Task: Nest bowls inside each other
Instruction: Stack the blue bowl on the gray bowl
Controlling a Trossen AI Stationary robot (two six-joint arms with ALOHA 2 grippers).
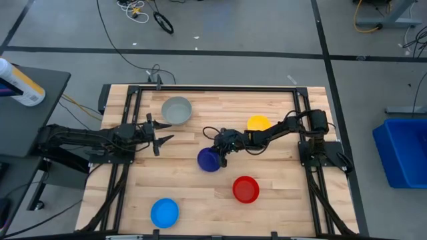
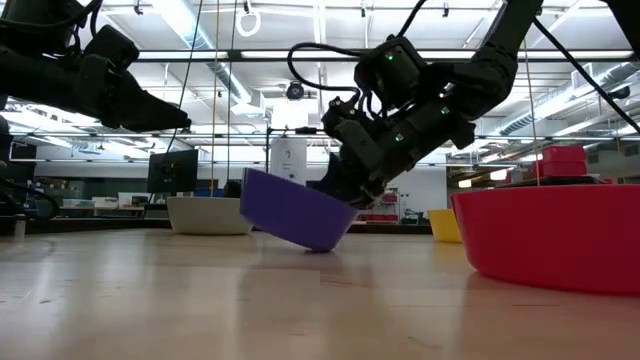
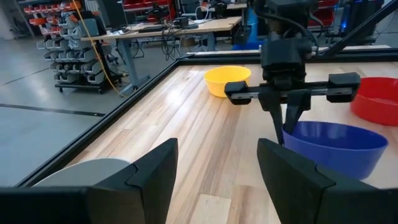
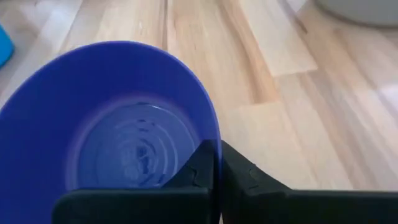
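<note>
The dark blue bowl (image 1: 209,161) sits tilted at the table's middle, and my right gripper (image 1: 221,153) is shut on its rim. The other bowls rest on their bases, apart from each other: grey (image 1: 177,110) at the far side, yellow (image 1: 258,123) toward the right, red (image 1: 245,189) nearer, light blue (image 1: 164,213) by the near edge. My left gripper (image 1: 161,135) hangs open above the table's left part, just nearer than the grey bowl, with nothing between its fingers (image 3: 155,180). My right gripper pinches the dark blue bowl's rim (image 4: 214,127) on the side toward the table's right, one finger inside the bowl and one outside. The fingers slant down from the right. The bowl (image 2: 295,212) is tilted, with only an edge of its bottom (image 2: 318,247) on the table.
The black frame rails (image 1: 200,87) run along the table's far, left and right sides. A blue bin (image 1: 405,150) stands off the table at the right. Bare wood lies between the dark blue bowl and the grey bowl.
</note>
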